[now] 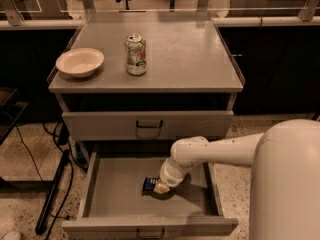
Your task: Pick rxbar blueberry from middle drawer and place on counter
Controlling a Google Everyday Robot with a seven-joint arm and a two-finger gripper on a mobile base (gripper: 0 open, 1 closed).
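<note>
The middle drawer (115,184) is pulled open at the bottom of the cabinet. The rxbar blueberry (148,184), a small dark blue bar, is held in my gripper above the drawer floor near the middle. My white arm reaches down into the drawer from the right, and my gripper (161,187) sits right at the bar's right end, holding it. The counter (190,54) is the grey top of the cabinet, above the shut upper drawer (148,124).
A silver drink can (135,54) and a pale bowl (79,62) stand on the left half of the counter. A dark pole (52,194) and cables lie on the floor left of the cabinet. My arm's white body fills the lower right.
</note>
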